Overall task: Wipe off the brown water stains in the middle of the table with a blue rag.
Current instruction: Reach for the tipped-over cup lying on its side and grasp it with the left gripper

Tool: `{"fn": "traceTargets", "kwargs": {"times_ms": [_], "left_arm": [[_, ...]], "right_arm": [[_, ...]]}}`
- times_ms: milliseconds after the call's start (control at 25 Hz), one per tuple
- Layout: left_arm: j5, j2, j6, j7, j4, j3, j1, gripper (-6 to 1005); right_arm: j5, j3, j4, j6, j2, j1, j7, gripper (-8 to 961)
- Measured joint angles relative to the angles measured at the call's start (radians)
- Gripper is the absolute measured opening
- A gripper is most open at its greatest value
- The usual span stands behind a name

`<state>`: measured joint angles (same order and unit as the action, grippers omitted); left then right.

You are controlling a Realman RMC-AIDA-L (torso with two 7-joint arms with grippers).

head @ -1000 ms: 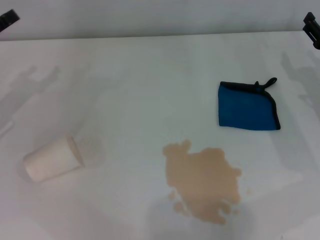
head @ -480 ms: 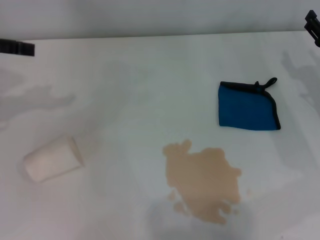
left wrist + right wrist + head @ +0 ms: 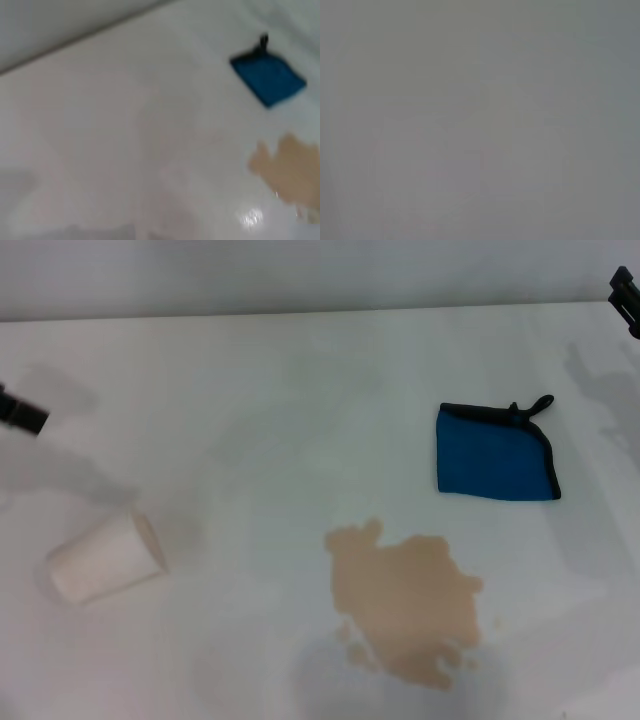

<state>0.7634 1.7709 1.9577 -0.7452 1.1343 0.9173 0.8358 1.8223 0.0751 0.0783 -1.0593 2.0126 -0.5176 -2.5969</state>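
Counter (image 3: pixel 300 390): blue rag (image 3: pixel 493 453) flat, right side; brown water stains (image 3: pixel 405 602) nearer; paper cup (image 3: pixel 105 560) tipped, left. Left hand (image 3: pixel 22 412), right hand (image 3: pixel 625 295) at edges, grip state indiscernible.

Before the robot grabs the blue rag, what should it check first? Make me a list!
1. The blue rag lies flat on the table, nothing on it: ok.
2. Rag is apart from the brown water stains, not touching them: ok.
3. Stains not yet wiped: not ok.
4. Tipped white paper cup lies far from rag and stains: ok.
5. Right tool is at the table's far right edge, nearest the rag; open or shut: cannot tell.
6. Left tool is at the left edge above the cup; open or shut: cannot tell.
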Motion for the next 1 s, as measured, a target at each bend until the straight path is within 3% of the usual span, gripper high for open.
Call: {"fn": "traceTargets", "kwargs": {"times_ms": [40,280,360,560,680,840,1000], "left_arm": [[-0.024,0.016,0.039,-0.023,0.035,0.002,0.002,881],[-0.083,0.051,0.066,-0.074,0.087,0.071,-0.014,879],[-0.138,0.079,0.053,-0.096,0.093,0.09,-0.021,878],[-0.29,0.2,-0.005,-0.204,0.1,0.118,-0.033,877],[-0.379,0.251,-0.053,-0.237,0.096,0.162,-0.044,877],[-0.408,0.278,-0.088,-0.251,0.092,0.218,-0.066,876],[-0.407,0.288,-0.13,-0.254,0.092,0.228,-0.073,877]], "right_arm": [[0.0,0.0,0.0,0.005,0.0,0.0,0.0,829],[0.0,0.0,0.0,0.011,0.0,0.002,0.0,829],[0.0,0.0,0.0,0.011,0.0,0.004,0.0,829],[0.0,0.0,-0.003,0.011,0.0,0.006,0.0,829],[0.0,0.0,-0.004,0.009,0.0,0.007,0.0,829],[0.0,0.0,-0.007,0.007,0.001,0.006,0.0,829],[0.0,0.0,-0.008,0.006,0.002,0.007,0.007,828]]}}
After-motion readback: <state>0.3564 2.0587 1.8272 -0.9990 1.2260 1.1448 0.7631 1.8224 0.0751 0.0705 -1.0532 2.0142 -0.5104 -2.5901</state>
